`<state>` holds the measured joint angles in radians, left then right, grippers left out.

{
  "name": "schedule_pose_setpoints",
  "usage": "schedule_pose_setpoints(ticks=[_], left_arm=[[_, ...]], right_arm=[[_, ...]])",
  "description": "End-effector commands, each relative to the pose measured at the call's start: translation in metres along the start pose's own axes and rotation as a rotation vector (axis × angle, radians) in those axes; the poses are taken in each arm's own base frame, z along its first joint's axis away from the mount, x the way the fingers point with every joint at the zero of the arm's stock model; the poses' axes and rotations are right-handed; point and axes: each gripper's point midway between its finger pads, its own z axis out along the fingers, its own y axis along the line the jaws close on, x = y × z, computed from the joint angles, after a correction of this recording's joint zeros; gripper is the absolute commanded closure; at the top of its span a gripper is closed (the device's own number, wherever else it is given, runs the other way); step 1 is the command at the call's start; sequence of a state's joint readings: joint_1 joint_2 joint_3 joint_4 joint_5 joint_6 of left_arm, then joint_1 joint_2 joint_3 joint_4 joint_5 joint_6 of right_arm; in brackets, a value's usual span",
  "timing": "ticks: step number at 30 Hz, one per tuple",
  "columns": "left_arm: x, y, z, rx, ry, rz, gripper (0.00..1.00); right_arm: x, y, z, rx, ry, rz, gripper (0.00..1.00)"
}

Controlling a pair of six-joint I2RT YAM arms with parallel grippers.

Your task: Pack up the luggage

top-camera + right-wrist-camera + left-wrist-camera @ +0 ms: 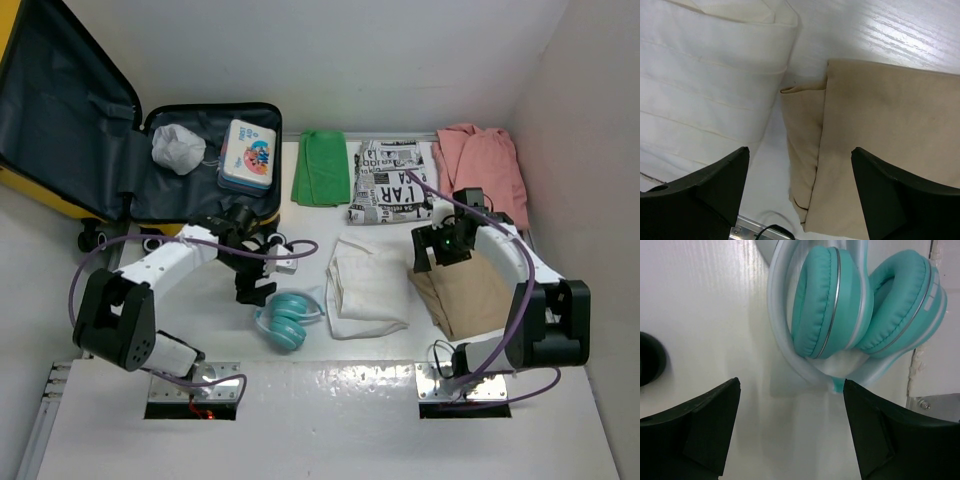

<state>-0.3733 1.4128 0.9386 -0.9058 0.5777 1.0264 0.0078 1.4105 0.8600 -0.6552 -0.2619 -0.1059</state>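
Observation:
The luggage [180, 195] is a yellow suitcase lying open at the back left, its dark grey lining showing. A crumpled white item [178, 148] and a white-and-blue tin box [247, 155] lie in it. Teal headphones [288, 318] [840, 305] rest on the table in front of it. My left gripper [258, 295] [791, 390] hangs open just short of the headband, with only bare table between its fingers. Open too, my right gripper [437, 262] [800, 155] hovers over the left edge of a folded tan garment [465, 290] [890, 130], holding nothing.
A folded white cloth [367, 285] [705, 85] lies between the headphones and the tan garment. Along the back lie a green cloth [322, 167], a newspaper-print cloth [392, 183] and a pink garment [485, 165]. Walls close in the back and right.

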Motion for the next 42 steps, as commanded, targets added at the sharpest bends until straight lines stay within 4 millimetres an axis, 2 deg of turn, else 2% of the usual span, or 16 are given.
schedule_pose_setpoints(ticks=[1,7,13,17,18,20,23,26,30,31,34,35,36,37,41,42], left_arm=[[-0.01,-0.003,0.013,0.021,-0.04,-0.033,0.14],[-0.001,-0.007,0.03,0.031,-0.015,-0.049,0.13],[0.025,0.0,0.051,-0.021,0.105,-0.099,0.14],[0.036,0.007,0.059,-0.047,0.156,-0.116,0.3],[0.039,0.006,0.06,-0.048,0.17,-0.138,0.4],[0.039,0.01,0.06,-0.064,0.171,-0.132,0.5],[0.024,0.025,0.047,-0.108,0.121,-0.103,0.75],[-0.01,0.042,0.011,-0.169,-0.015,-0.071,0.94],[-0.061,0.075,-0.055,-0.309,-0.16,-0.077,1.0],[-0.082,0.094,-0.091,-0.383,-0.22,-0.072,1.0],[-0.106,0.122,-0.167,-0.525,-0.337,-0.156,1.0],[-0.103,0.133,-0.179,-0.552,-0.35,-0.206,1.0],[-0.097,0.149,-0.211,-0.642,-0.361,-0.229,1.0],[-0.089,0.158,-0.223,-0.682,-0.351,-0.249,1.0],[-0.023,0.198,-0.256,-0.808,-0.268,-0.396,1.0],[0.004,0.21,-0.263,-0.829,-0.258,-0.471,1.0]], right_arm=[[-0.003,-0.001,-0.008,0.017,-0.029,-0.025,0.18],[0.001,-0.01,-0.008,0.03,-0.03,0.006,0.18],[0.001,-0.01,-0.008,0.032,-0.034,0.009,0.18],[0.001,-0.012,-0.008,0.034,-0.041,0.009,0.18],[0.001,-0.013,-0.007,0.037,-0.042,0.013,0.18],[-0.003,-0.013,-0.008,0.035,-0.053,0.01,0.18],[-0.008,-0.015,-0.008,0.036,-0.068,0.01,0.19],[-0.013,-0.014,-0.007,0.027,-0.075,0.01,0.19],[-0.02,-0.014,-0.006,0.012,-0.074,0.009,0.19],[-0.02,-0.015,-0.004,0.009,-0.069,0.011,0.19],[-0.026,-0.015,-0.001,-0.002,-0.074,0.01,0.21],[-0.031,-0.015,-0.001,-0.005,-0.082,0.009,0.21],[-0.031,-0.016,0.003,-0.007,-0.072,0.019,0.21],[-0.035,-0.016,0.003,-0.012,-0.08,0.015,0.21],[-0.045,-0.017,0.009,-0.026,-0.079,0.025,0.21],[-0.054,-0.018,0.007,-0.025,-0.098,0.019,0.21]])
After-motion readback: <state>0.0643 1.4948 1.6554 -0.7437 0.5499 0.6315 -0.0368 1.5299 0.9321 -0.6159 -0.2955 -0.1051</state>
